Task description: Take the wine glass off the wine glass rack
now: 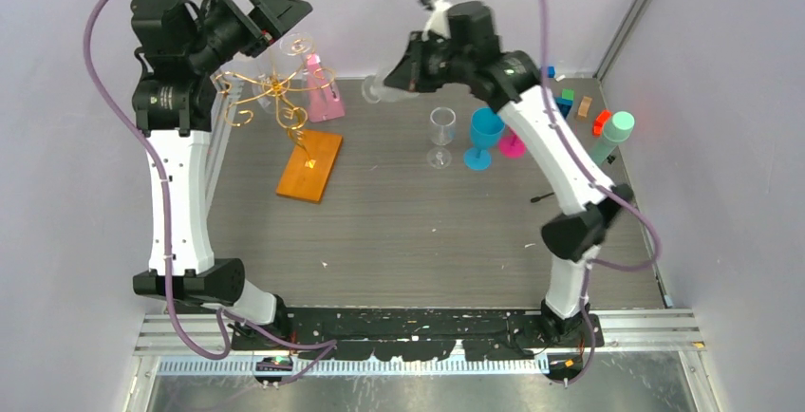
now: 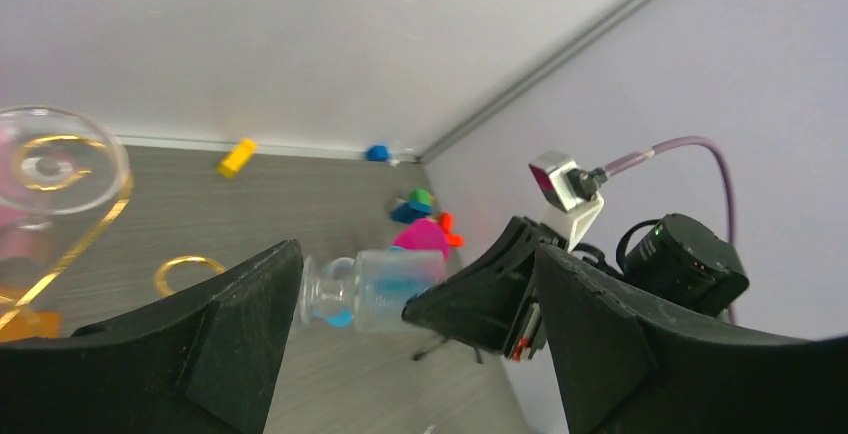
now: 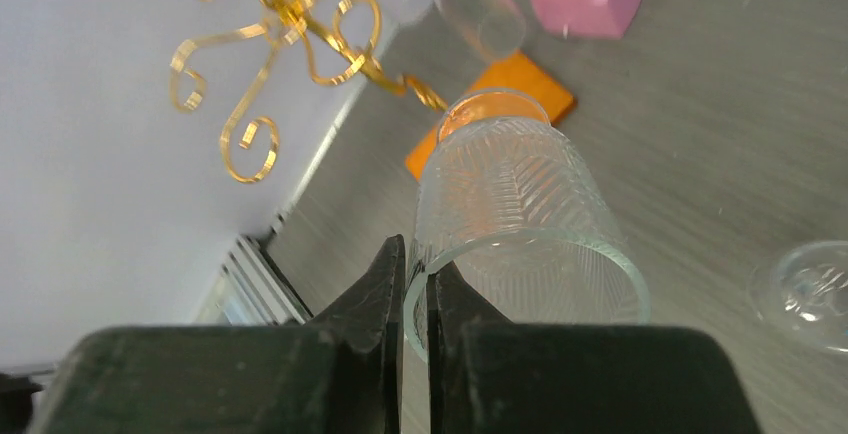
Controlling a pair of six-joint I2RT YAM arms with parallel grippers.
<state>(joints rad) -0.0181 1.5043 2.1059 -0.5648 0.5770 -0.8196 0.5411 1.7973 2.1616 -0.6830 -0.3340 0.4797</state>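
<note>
My right gripper [image 3: 415, 254] is shut on the rim of a clear ribbed wine glass [image 3: 515, 204], one finger inside the bowl and one outside. The top view shows this gripper [image 1: 389, 75] holding the glass [image 1: 373, 90] in the air to the right of the wine glass rack [image 1: 275, 89], apart from it. The rack's gold wire arms [image 3: 280, 44] rise from an orange base [image 1: 310, 165]. My left gripper [image 1: 278, 18] hangs open above the rack with nothing between its fingers. Another clear glass [image 2: 50, 159] still hangs in a gold loop.
A pink object [image 1: 324, 89] stands just behind the rack. On the table to the right stand a clear stemmed glass [image 1: 440, 135], a blue one [image 1: 484, 137], a pink one [image 1: 513, 143] and a teal cup [image 1: 615, 134]. Small coloured blocks [image 1: 581, 105] lie at the back right corner.
</note>
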